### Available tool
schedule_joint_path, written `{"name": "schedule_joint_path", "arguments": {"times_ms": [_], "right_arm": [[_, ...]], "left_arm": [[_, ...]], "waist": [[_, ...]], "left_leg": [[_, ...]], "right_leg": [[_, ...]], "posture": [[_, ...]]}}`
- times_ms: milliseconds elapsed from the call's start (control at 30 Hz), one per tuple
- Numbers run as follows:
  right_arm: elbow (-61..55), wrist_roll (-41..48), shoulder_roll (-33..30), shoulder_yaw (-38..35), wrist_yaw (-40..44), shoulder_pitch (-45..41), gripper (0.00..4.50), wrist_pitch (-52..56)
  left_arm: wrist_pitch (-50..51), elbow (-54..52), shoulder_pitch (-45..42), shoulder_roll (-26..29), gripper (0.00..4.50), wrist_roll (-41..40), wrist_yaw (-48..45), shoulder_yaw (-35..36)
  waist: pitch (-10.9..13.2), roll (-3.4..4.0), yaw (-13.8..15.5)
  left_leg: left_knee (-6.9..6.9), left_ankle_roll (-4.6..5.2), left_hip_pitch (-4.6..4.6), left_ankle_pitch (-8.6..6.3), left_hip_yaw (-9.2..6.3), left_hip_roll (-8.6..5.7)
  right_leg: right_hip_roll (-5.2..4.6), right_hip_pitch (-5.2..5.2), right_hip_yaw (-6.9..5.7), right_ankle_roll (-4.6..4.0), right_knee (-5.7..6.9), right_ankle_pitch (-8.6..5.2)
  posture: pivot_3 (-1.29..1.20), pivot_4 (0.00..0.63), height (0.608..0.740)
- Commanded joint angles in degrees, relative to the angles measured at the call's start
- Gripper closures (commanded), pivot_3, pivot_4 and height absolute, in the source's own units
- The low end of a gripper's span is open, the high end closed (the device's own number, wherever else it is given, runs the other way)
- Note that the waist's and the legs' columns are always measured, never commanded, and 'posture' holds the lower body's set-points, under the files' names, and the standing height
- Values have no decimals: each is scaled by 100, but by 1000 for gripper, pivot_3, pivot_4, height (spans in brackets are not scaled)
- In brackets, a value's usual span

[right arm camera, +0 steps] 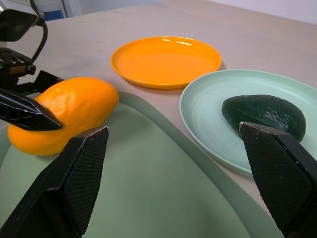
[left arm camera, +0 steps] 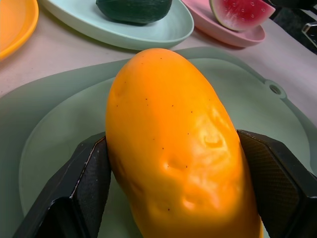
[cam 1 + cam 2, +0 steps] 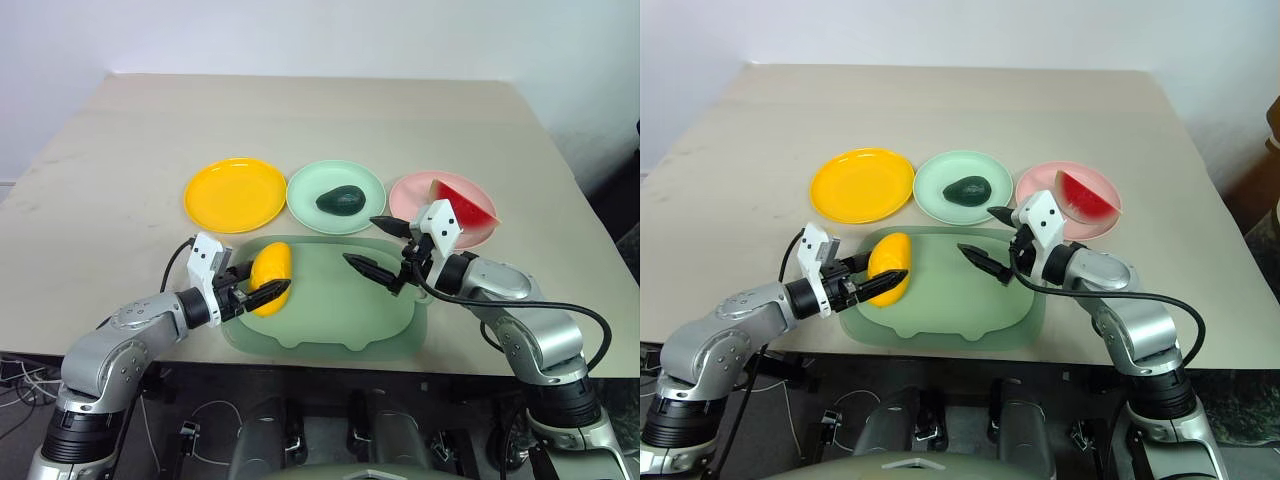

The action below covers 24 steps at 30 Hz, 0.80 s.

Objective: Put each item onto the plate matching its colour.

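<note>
Left eye view: a beige desk (image 3: 120,170) carries three round plates in a row, with a large dull-green tray (image 3: 330,320) at 6 o'clock of the middle one. The yellow plate (image 3: 235,194) sits at 9 o'clock of the mint green plate (image 3: 336,196) and is bare. The dark green avocado (image 3: 341,200) lies on the mint green plate. The pink plate (image 3: 442,207) is at 3 o'clock of the mint one and holds the red watermelon wedge (image 3: 463,204), rind toward the near-left side.

The left end effector (image 3: 262,291) is closed on the yellow mango (image 3: 271,278) over the tray's left part, at 6 o'clock of the yellow plate. In the left wrist view the mango (image 2: 178,153) sits between the two black fingers (image 2: 79,188), each pressing a side. Whether the mango touches the tray or hangs just above it I cannot tell.

The right end effector (image 3: 376,245) stands wide and holds nothing, over the tray's far-right part, at 6 o'clock of the gap between the mint and pink plates and pointing toward 9 o'clock. In the right wrist view its fingers (image 1: 74,183) are spread far apart, with the mango (image 1: 62,114), the yellow plate (image 1: 166,60) and the avocado (image 1: 262,116) beyond them.
</note>
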Motion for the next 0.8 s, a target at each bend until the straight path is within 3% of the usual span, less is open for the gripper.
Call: {"name": "schedule_joint_path", "arguments": {"times_ms": [33,267,500,800], "right_arm": [[-28,-10,-10,-107,-25,-116,0,-132],[-120,120,62,-103,-39,-138,0,-12],[-78,84,94,-106,-110,-140,0,40],[-20,16,113,-97,-237,-187,0,52]], "left_arm": [[114,-104,-40,97,958,36,146,204],[451,706,-1669,355,958,-72,688,926],[-147,2273,-2979,283,958,1051,664,196],[-1196,4431,-3946,-231,958,2241,509,-421]], "waist": [[0,0,-1],[3,-3,32],[3,-4,10],[4,-6,3]], "left_leg": [[0,0,0,0,0,0],[13,1,-14,0,-9,1],[21,16,-13,-9,-4,-5],[26,15,-16,-8,-5,-1]], "right_leg": [[0,0,0,0,0,0],[1,-3,-8,3,0,-1],[1,7,-8,19,0,7],[2,1,-9,19,6,7]], "posture": [[0,150,696],[0,150,696],[0,150,696],[0,150,696]]}}
